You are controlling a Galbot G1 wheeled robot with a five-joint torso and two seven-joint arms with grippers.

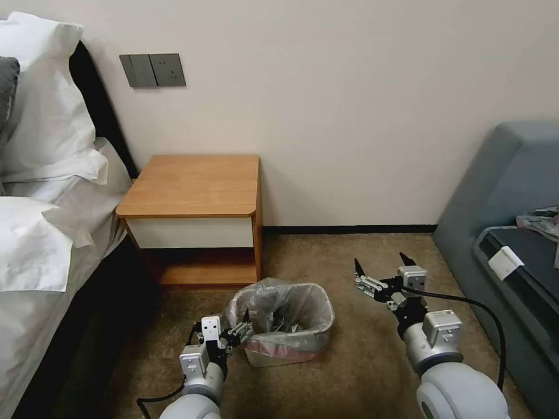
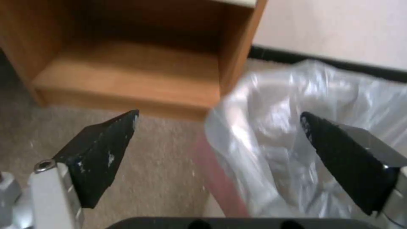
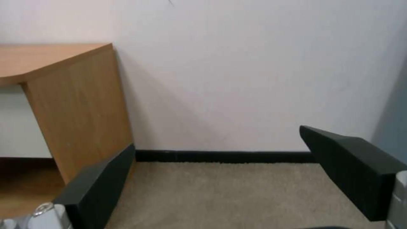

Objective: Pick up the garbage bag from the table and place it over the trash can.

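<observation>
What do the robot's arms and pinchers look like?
Both arms are round, silvery-grey tubes with small white boxes near the wrists and black cables trailing behind. The left gripper and right gripper are built of black and silver metal parts. Each has two black pointed jaws, wedge-shaped, with silver screws at their bases; the left one's jaws show scuffed white specks.

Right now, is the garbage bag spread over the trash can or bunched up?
Spread: the garbage bag lines the trash can, film draped over its rim.
</observation>
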